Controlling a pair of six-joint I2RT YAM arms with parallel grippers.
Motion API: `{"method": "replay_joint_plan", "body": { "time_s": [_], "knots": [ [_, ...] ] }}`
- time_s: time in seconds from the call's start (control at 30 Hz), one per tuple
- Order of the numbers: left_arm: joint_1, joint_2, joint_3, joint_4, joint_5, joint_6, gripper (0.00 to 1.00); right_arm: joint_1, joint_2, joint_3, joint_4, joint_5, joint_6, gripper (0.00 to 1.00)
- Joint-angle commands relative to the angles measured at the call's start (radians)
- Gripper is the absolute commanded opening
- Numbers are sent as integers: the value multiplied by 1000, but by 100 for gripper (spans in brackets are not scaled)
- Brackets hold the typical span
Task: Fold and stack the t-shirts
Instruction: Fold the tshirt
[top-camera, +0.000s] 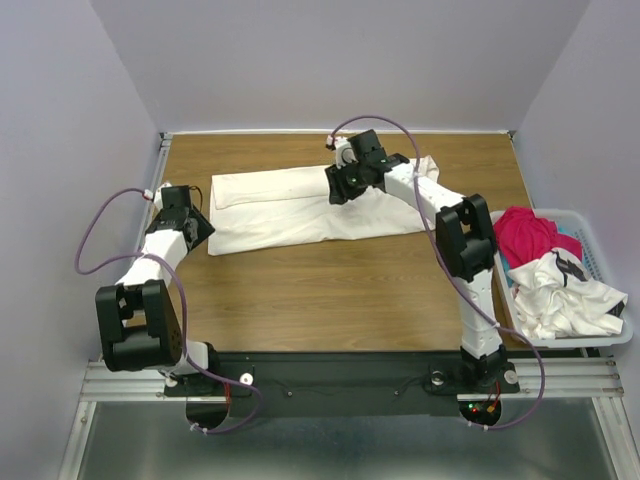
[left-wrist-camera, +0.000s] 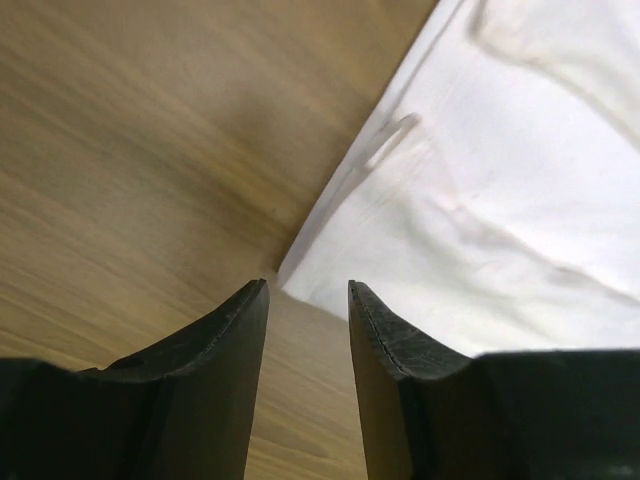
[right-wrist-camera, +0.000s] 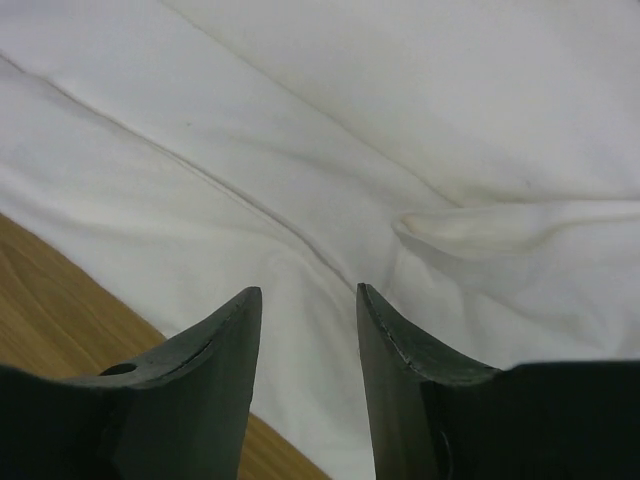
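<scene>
An off-white t-shirt (top-camera: 280, 205) lies folded into a long band across the back of the wooden table (top-camera: 330, 290). My left gripper (top-camera: 203, 222) hovers at the band's left end. In the left wrist view it (left-wrist-camera: 308, 285) is open over bare wood, and a corner of the shirt (left-wrist-camera: 500, 200) lies just ahead of its tips. My right gripper (top-camera: 337, 193) is over the middle of the band. It (right-wrist-camera: 308, 290) is open too, with wrinkled cloth (right-wrist-camera: 350, 120) beneath and nothing between its fingers. A magenta-red t-shirt (top-camera: 528, 235) and a white t-shirt with dark markings (top-camera: 560, 295) lie crumpled in the basket.
A white plastic basket (top-camera: 585, 341) sits at the right edge of the table, beside the right arm's elbow (top-camera: 465, 240). Purple walls close in the table at the back and on both sides. Bare wood stretches between the shirt and the arm bases.
</scene>
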Motion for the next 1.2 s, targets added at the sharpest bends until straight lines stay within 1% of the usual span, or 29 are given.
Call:
{"method": "replay_joint_plan", "body": {
  "time_s": [0.0, 0.07, 0.1, 0.13, 0.17, 0.23, 0.27, 0.37, 0.4, 0.5, 0.63, 0.73, 0.9, 0.97, 1.03, 1.07, 1.13, 1.17],
  "knots": [
    [-18, -59, 77, -12, 0, 12, 49, -2, -164, -41, 19, 136, 96, 49],
    [-39, -47, 88, -10, 9, 7, 47, -18, -195, -102, 19, 205, 149, 49],
    [-65, -27, 93, -10, 17, 6, 43, -28, -220, -128, 21, 219, 187, 49],
    [-77, -12, 99, -7, 18, 1, 38, -56, -229, -174, 21, 238, 205, 49],
    [-99, 19, 100, -4, 23, -5, 26, -71, -241, -203, 21, 242, 241, 49],
    [-110, 49, 110, 13, 32, -10, 19, -122, -270, -254, 23, 246, 274, 48],
    [-110, 65, 113, 19, 37, -11, 13, -142, -280, -306, 23, 252, 314, 48],
    [-110, 135, 133, 44, 38, -16, 8, -209, -309, -383, 29, 273, 373, 47],
    [-108, 170, 145, 56, 31, -16, 6, -226, -315, -431, 38, 276, 409, 47],
    [-110, 236, 171, 79, 11, -22, 4, -286, -330, -495, 58, 316, 471, 47],
    [-99, 321, 229, 91, -5, -36, 3, -372, -336, -590, 73, 403, 540, 46],
    [-59, 359, 245, 90, -9, -43, 2, -428, -333, -622, 81, 437, 597, 46],
    [13, 381, 249, 80, 11, -50, 2, -459, -346, -645, 79, 518, 641, 46],
    [21, 364, 246, 74, 29, -45, 3, -459, -364, -633, 79, 506, 634, 47],
    [19, 307, 232, 68, 67, -50, 9, -458, -376, -602, 79, 483, 606, 47],
    [15, 256, 226, 67, 92, -51, 15, -450, -390, -592, 76, 465, 583, 48],
    [-1, 197, 205, 56, 94, -45, 25, -436, -407, -567, 75, 465, 566, 49],
    [-22, 141, 199, 48, 83, -39, 36, -421, -424, -561, 69, 466, 557, 50]
  ]
}}
